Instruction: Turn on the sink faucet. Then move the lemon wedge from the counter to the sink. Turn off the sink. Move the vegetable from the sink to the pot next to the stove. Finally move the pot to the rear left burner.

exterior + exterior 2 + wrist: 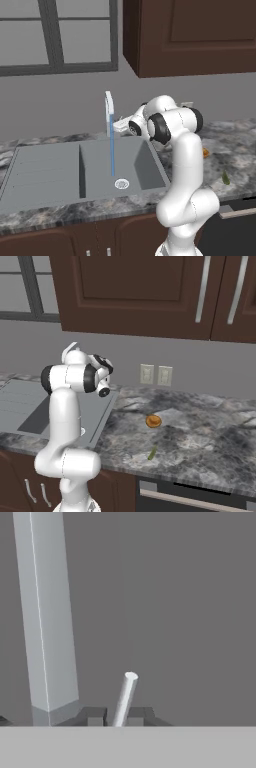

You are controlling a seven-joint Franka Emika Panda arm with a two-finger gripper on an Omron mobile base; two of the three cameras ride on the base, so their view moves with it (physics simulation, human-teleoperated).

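My arm (pixel 182 165) looks like glossy white plastic. The sink (pixel 45 172) is matt grey, the table (pixel 200 431) polished marbled stone, the cabinets (pixel 195 35) smooth brown wood.

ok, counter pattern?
Dark grey and black marbled stone counter, clearest in the right base view.

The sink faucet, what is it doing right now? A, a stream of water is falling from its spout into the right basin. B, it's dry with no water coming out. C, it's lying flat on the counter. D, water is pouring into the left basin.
A: in the left base view a blue stream drops from the sink faucet into the right basin of the sink, near the drain.
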